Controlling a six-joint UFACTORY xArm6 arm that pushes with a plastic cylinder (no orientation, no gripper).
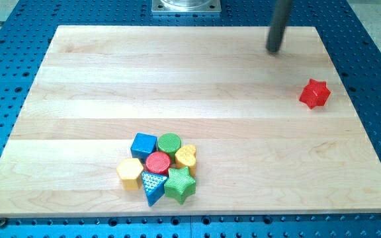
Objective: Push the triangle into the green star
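Observation:
A blue triangle lies near the view's bottom, its right side touching the green star. Both are at the bottom edge of a tight cluster of blocks. My tip is far away at the view's top right, over bare wood, well apart from the triangle and the star.
The cluster also holds a blue cube, a green cylinder, a red cylinder, a yellow heart and a yellow hexagon. A red star lies alone at the view's right. The wooden board sits on a blue perforated table.

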